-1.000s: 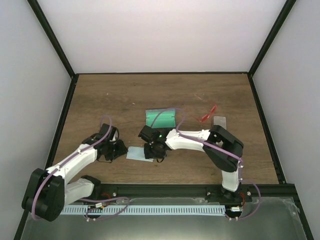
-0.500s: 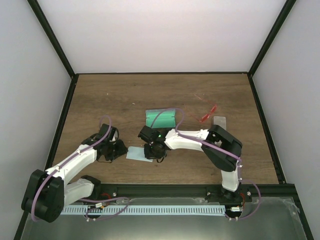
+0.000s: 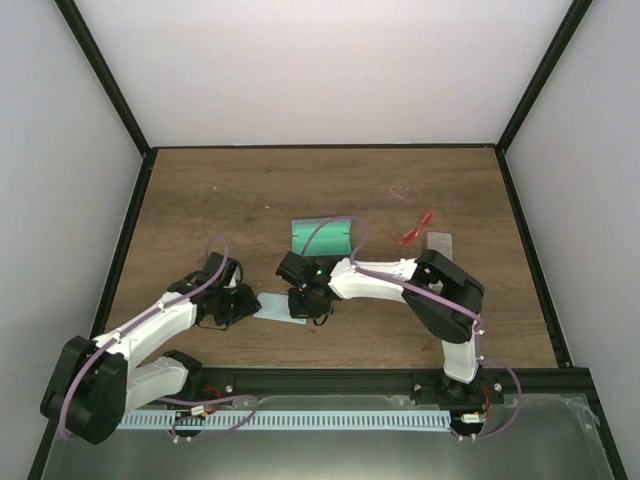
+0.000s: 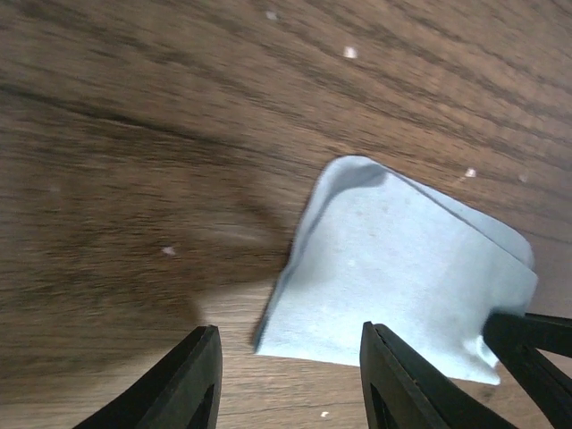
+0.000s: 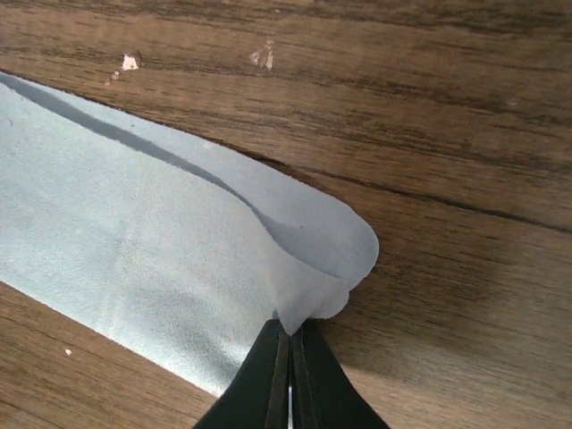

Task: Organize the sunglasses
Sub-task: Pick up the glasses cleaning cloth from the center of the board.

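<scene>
Your table (image 3: 200, 200): bare wood, walled. Your right gripper (image 5: 290, 332): fingers together, pinching corner of pale cloth (image 5: 134, 241). Your left gripper (image 4: 288, 331): fingers apart, holding nothing, at cloth's 9 o'clock edge. Green-lined case (image 3: 322, 236): 12 o'clock of cloth. Red-orange sunglasses (image 3: 415, 231): 3 o'clock of case. Pink sunglasses (image 3: 398, 193): 2 o'clock, faint.

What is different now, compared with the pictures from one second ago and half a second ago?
The right gripper closed and now pinches a corner of the pale blue cloth. The left gripper, jaws open, moved toward the cloth's other edge. The green-lined case, the red-orange sunglasses, the pink sunglasses and the grey case stayed put.
</scene>
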`<state>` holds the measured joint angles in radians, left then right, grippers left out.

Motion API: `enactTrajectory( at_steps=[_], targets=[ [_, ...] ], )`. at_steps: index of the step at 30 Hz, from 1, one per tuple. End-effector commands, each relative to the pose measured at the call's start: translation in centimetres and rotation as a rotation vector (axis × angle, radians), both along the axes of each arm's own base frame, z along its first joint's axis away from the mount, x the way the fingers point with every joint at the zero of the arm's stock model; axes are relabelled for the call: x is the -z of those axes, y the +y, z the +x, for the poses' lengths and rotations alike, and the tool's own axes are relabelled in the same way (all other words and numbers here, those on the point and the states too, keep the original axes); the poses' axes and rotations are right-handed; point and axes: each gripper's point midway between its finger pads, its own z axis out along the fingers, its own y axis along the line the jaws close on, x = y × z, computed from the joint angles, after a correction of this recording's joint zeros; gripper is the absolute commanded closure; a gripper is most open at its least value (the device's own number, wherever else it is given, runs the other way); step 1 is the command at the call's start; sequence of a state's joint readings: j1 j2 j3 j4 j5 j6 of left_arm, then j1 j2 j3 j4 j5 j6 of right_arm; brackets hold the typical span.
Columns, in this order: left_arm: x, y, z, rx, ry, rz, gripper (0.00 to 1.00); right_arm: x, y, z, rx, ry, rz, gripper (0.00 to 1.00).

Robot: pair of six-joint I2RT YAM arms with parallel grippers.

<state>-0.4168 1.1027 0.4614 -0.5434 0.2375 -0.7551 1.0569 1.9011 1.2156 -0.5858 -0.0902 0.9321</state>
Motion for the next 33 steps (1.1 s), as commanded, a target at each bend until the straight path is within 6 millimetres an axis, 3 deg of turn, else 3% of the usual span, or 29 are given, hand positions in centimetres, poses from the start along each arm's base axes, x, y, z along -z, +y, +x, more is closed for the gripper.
enactTrajectory(
  at_steps=[1, 11, 17, 28, 33],
  targets=[
    [-0.6, -1.9, 0.7, 0.063, -0.052, -0.052, 0.55, 0.6, -0.4, -0.1, 0.001, 0.007, -0.037, 0.99],
    [1.7, -0.8, 1.0, 0.108, -0.035, 0.077, 0.6, 0.6, -0.9, -0.2, 0.0, 0.005, -0.05, 0.99],
    [2.7, -0.7, 0.9, 0.118, -0.001, 0.101, 0.71, 0.6, -1.2, -0.2, -0.002, 0.001, -0.053, 0.99],
    [3.3, -0.6, 0.5, 0.124, 0.02, 0.103, 0.84, 0.7, -1.3, -0.1, -0.001, 0.007, -0.047, 0.99],
    [3.3, -0.6, 0.5, 0.116, 0.018, 0.097, 0.94, 0.7, -1.2, -0.1, 0.001, 0.011, -0.042, 0.99]
  ],
)
